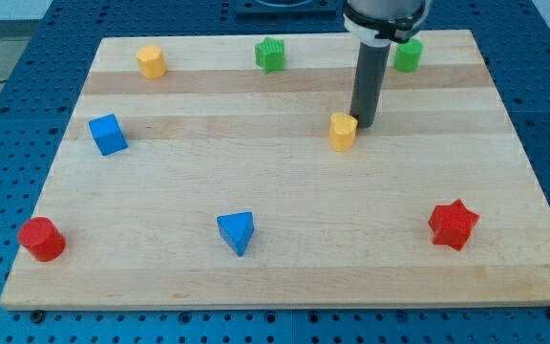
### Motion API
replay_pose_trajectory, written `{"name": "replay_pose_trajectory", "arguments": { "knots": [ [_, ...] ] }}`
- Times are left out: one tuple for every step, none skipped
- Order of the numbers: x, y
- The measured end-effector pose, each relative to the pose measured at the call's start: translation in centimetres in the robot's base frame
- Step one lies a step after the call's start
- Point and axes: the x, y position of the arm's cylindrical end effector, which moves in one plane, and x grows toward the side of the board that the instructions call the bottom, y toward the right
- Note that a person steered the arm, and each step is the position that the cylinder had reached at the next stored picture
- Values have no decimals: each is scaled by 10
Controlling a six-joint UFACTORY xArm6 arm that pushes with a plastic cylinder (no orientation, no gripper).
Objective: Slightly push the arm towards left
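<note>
Camera view shows a pale wooden worktop [285, 268] with eight small blocks spread over it and the dark rod coming down from the view's top. My tip [363, 126] rests on the worktop right of centre, toward the far edge, just beside the right side of a yellow block [343, 132]; whether the two touch cannot be told. The arm carries no hand, only the rod, so nothing is grasped. Along the far edge sit a yellow hexagonal block [151, 61] toward the far left corner, a green ridged block [270, 53] near the middle, and a green block [409, 55] just right of the rod, partly hidden by the arm. A blue cube [108, 134] lies near the left edge, well apart from my tip. Near the near edge stand a red cylinder [42, 239] by the near left corner, a blue triangular block [237, 232] around the middle, and a red star block [453, 225] toward the near right corner.
</note>
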Motion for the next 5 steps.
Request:
{"name": "replay_pose_trajectory", "arguments": {
  "knots": [
    [4,1],
    [31,24],
    [52,-16],
    [38,-86],
    [25,-135]
  ]
}}
